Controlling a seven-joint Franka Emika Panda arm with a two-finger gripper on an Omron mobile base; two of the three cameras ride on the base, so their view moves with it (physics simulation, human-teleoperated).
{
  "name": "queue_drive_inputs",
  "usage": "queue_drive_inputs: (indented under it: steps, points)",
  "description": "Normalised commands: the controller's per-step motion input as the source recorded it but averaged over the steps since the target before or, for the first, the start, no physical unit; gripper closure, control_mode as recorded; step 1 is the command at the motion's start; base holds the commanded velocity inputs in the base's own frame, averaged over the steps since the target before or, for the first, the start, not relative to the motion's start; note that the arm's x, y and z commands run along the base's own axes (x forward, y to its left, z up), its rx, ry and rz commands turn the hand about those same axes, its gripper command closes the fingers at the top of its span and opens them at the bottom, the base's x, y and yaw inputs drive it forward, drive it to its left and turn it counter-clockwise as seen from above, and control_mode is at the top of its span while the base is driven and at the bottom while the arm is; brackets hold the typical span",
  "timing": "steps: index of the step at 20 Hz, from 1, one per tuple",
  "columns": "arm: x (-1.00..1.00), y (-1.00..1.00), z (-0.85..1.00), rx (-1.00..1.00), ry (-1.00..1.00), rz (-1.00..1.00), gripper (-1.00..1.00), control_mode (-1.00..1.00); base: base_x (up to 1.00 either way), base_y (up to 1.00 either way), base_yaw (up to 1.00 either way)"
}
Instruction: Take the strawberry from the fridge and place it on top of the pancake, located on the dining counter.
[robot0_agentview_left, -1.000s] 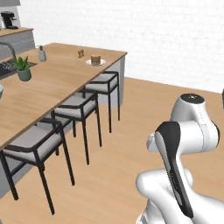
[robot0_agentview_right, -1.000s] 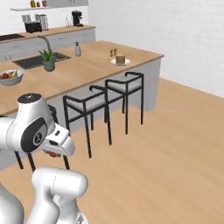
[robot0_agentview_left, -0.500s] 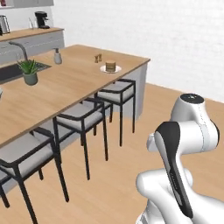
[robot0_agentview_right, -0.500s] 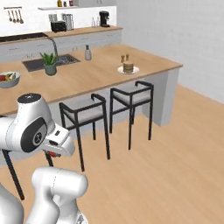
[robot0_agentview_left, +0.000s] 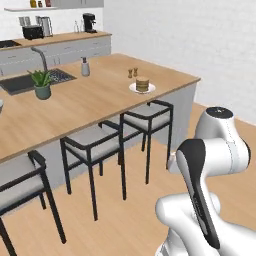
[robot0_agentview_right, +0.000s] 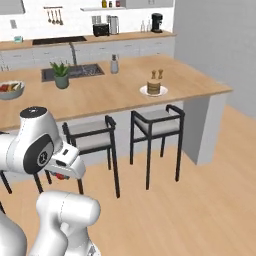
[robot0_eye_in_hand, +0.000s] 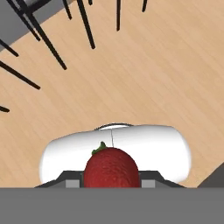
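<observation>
In the left base view, the dining counter (robot0_agentview_left: 90, 102) ran from the lower left toward the middle right, a light-wood top with a dark sink (robot0_agentview_left: 30, 82) set into its far end and a small potted plant (robot0_agentview_left: 41, 84) just beside the sink. The pancake (robot0_agentview_left: 142, 84) sat as a low tan stack on a white plate (robot0_agentview_left: 133, 88) near the counter's right end, with two tiny brown shakers (robot0_agentview_left: 132, 73) close behind it. Black-framed stools (robot0_agentview_left: 147, 117) with grey seats stood along the near side, and the white arm (robot0_agentview_left: 210, 165) was folded low at the lower right. In the right base view, the same counter (robot0_agentview_right: 125, 92) crossed the middle, the pancake (robot0_agentview_right: 153, 88) on its plate lay toward the right end, the shakers (robot0_agentview_right: 157, 75) were just behind it, and a bowl of fruit (robot0_agentview_right: 10, 90) rested at the far left; the arm (robot0_agentview_right: 37, 150) rose from the lower left. In the hand view, the gripper (robot0_eye_in_hand: 111, 181) was clamped on the strawberry (robot0_eye_in_hand: 111, 168), red with a green leaf tip, which sat between the fingers at the bottom of the view above wooden floor (robot0_eye_in_hand: 144, 74), well apart from the pancake, with black stool legs (robot0_eye_in_hand: 48, 33) crossing the upper left.
</observation>
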Motion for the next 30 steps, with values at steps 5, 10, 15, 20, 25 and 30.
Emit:
queue_drive_inputs:
  steps: [5, 10, 15, 20, 25, 30]
  points:
    - [0.00, 0.00, 0.00, 0.00, 0.00, 0.00, 1.00, 1.00, 0.33, -0.98, 0.45]
    - [0.00, 0.00, 0.00, 0.00, 0.00, 0.00, 1.00, 1.00, 0.56, -0.88, 0.44]
    - [0.00, 0.00, 0.00, 0.00, 0.00, 0.00, 1.00, 1.00, 0.57, -0.90, 0.44]
    - [0.00, 0.00, 0.00, 0.00, 0.00, 0.00, 1.00, 1.00, 0.47, -0.88, 0.45]
    - [0.00, 0.00, 0.00, 0.00, 0.00, 0.00, 1.00, 1.00, 0.47, -0.91, 0.39]
    - [0.00, 0.00, 0.00, 0.00, 0.00, 0.00, 1.00, 1.00, 0.48, -0.73, 0.24]
